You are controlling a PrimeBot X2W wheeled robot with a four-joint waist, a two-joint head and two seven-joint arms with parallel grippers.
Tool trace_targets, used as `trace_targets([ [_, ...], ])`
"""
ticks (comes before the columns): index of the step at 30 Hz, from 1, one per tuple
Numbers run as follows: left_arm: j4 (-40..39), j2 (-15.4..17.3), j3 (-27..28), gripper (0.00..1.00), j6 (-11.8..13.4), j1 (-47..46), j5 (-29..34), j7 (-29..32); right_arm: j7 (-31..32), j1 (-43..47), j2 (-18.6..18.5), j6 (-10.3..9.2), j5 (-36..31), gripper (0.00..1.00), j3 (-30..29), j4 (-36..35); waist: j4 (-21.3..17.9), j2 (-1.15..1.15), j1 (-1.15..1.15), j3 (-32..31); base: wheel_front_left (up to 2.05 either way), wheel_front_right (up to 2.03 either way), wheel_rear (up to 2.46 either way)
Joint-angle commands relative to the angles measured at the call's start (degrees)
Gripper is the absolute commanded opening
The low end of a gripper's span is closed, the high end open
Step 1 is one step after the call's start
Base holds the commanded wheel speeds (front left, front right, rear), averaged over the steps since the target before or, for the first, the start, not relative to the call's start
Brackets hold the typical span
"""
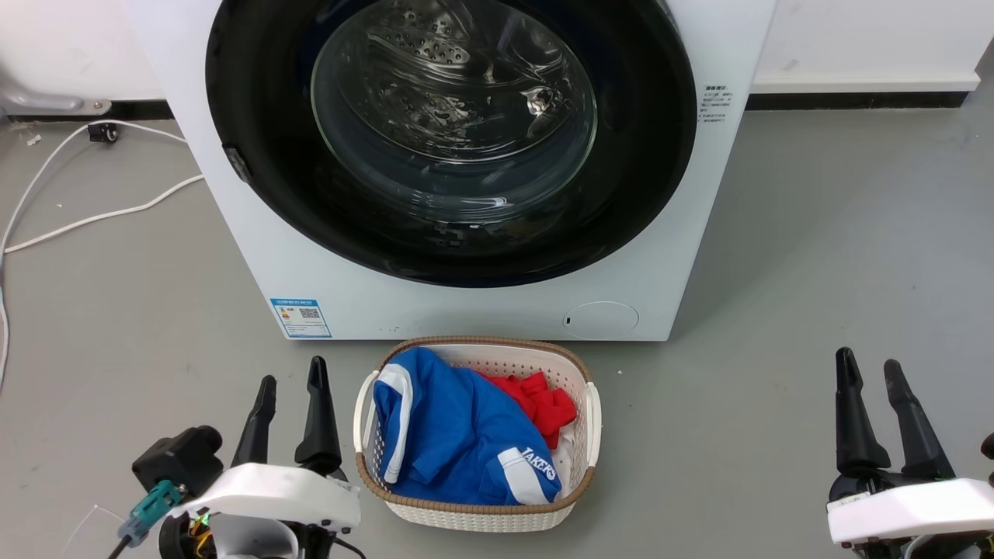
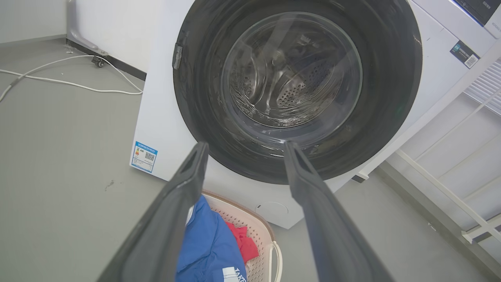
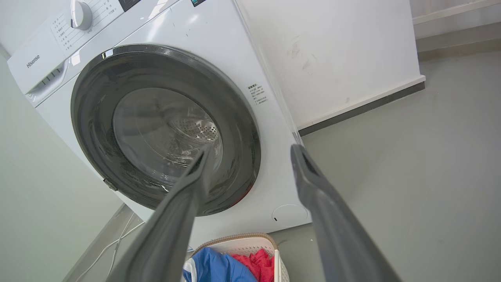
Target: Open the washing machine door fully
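Note:
The white washing machine [image 1: 481,307] stands straight ahead on the floor. Its round glossy black door [image 1: 256,101] with the clear glass bowl lies flat against the front, shut. A small latch tab sits on the door's left rim. My left gripper [image 1: 293,371] hangs low at the lower left, open and empty, well short of the machine. My right gripper [image 1: 870,359] is at the lower right, also open and empty. The left wrist view looks at the door [image 2: 203,98] between the spread fingers of that gripper [image 2: 244,145]. From the right wrist, the door [image 3: 98,102] lies beyond my open gripper [image 3: 250,149].
A white wicker-rimmed laundry basket [image 1: 474,514] with blue and red clothes sits on the floor directly before the machine, between my arms. White cables [image 1: 93,213] trail over the grey floor at the left. A white rack [image 2: 450,164] stands to the machine's right.

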Motion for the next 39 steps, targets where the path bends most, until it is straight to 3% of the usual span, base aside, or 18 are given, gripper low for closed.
trace_targets([
  [1, -1.02, 0.33, -0.47, 1.0, 0.6, 0.24, 2.03, -0.63, -0.62, 0.15, -0.14, 0.12, -1.76, 1.0, -0.08, -1.19, 0.0, 0.0, 0.0, 0.06, 0.0, 0.0, 0.0],
  [18, -2.65, 1.77, -4.36, 1.0, 3.88, 0.77, 13.32, -3.46, -3.41, 1.99, -0.14, 0.13, -12.13, 1.0, -0.18, -4.41, -0.08, 0.0, 0.0, 0.41, 0.0, 0.0, 0.0],
  [39, -2.31, 1.26, -5.43, 1.0, 4.2, 2.04, 23.14, -6.12, -6.02, 3.8, -0.14, 0.14, -20.03, 1.0, -0.48, -5.34, 0.13, 0.0, 0.0, 0.54, 0.0, 0.0, 0.0],
])
